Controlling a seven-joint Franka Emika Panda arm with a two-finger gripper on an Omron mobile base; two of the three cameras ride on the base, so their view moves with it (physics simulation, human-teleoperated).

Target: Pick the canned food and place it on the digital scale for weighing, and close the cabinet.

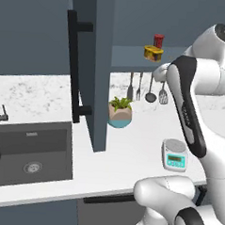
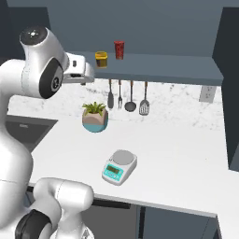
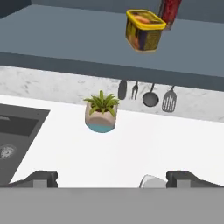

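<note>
Matt slate cabinet (image 1: 96,61), marbled stone-like wall (glossy-looking counter (image 2: 186,163)), shiny tin-like canned food (image 3: 144,30).

It was a rendered home kitchen. A dark sink (image 1: 32,152) was set into a white bench (image 2: 177,163); right of the sink stood a potted plant (image 2: 95,116), and behind it cooking utensils (image 2: 127,95) hung on a marble backsplash under slate-blue wall cabinets (image 1: 96,61).

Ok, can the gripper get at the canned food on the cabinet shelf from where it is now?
Probably yes. The canned food stands near the shelf's front edge, the red can behind it, the cabinet door swung open. The gripper is open, in front of the shelf and above its level, with nothing between them.
</note>
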